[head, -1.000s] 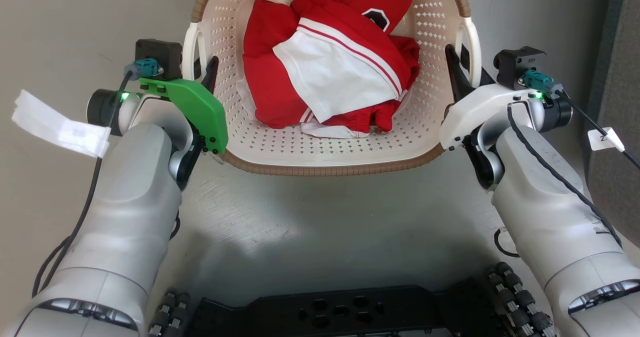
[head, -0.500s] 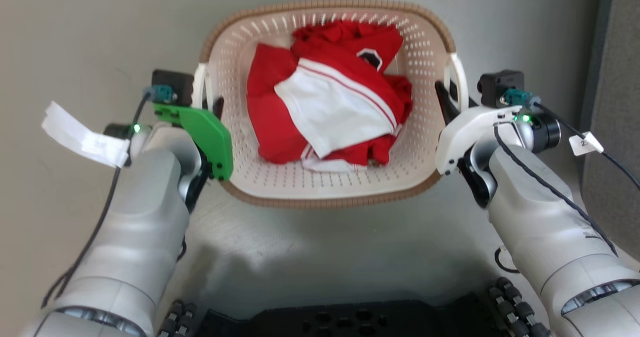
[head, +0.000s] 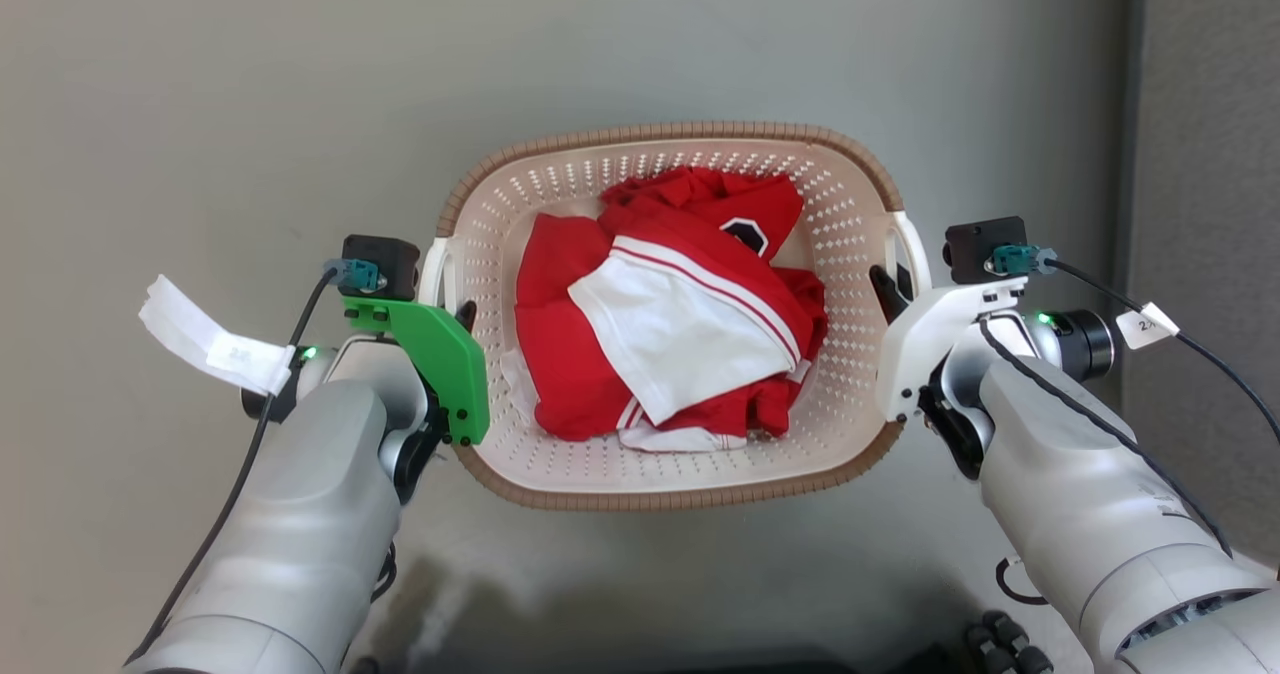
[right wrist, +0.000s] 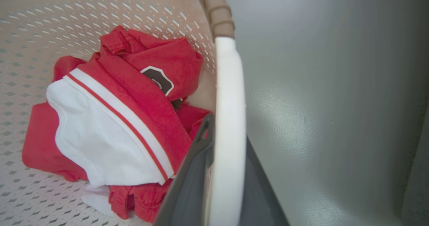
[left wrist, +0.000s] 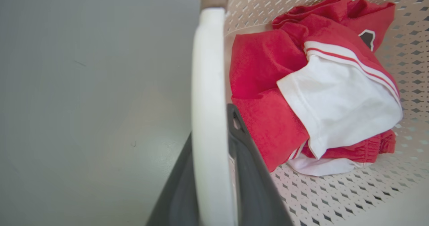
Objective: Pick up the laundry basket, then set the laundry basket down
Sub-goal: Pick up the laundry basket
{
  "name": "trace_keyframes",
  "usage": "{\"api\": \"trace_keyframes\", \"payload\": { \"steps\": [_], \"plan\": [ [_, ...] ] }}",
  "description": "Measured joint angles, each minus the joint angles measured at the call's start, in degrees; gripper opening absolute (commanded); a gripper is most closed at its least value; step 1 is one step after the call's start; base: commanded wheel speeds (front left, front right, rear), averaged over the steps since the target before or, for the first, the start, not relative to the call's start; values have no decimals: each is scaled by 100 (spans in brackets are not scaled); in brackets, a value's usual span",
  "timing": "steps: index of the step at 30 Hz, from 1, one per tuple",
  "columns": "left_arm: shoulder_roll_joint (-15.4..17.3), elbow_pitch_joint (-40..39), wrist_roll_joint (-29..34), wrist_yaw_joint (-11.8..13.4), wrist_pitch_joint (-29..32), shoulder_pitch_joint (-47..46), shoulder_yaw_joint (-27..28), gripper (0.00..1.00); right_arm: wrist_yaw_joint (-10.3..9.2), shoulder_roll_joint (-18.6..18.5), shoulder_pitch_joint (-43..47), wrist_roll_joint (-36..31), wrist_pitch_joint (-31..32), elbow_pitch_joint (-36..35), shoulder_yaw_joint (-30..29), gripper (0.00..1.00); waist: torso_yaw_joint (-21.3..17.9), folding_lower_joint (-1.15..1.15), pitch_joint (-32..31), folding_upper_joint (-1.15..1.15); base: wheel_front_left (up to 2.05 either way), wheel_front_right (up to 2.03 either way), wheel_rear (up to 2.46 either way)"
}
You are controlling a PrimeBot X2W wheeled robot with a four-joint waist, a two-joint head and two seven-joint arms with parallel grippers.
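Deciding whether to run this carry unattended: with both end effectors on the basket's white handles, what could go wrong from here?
The left end effector and right end effector each pinch one smooth white side handle, which might slip. Uneven arm motion could tilt the cream perforated plastic laundry basket, shifting the red and white clothes.

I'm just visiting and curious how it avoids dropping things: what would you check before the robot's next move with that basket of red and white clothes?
1. Grip of left end effector on left handle: ok, a finger on each side.
2. Grip of right end effector on right handle: ok, same.
3. Is the laundry basket level: ok, rim looks even.
4. Are the clothes all inside the rim: ok.
5. Is the basket touching the floor: cannot tell.
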Motion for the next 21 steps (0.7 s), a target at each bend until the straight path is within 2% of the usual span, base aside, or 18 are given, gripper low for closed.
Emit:
{"api": "trace_keyframes", "payload": {
  "steps": [21],
  "plan": [
    [9, 22, -759, 0, 632, 287, -230, 0, 135, 27, 337, 375, 550, 145, 247, 0, -190, 0, -1627, 0, 0, 0, 0]
  ]
}}
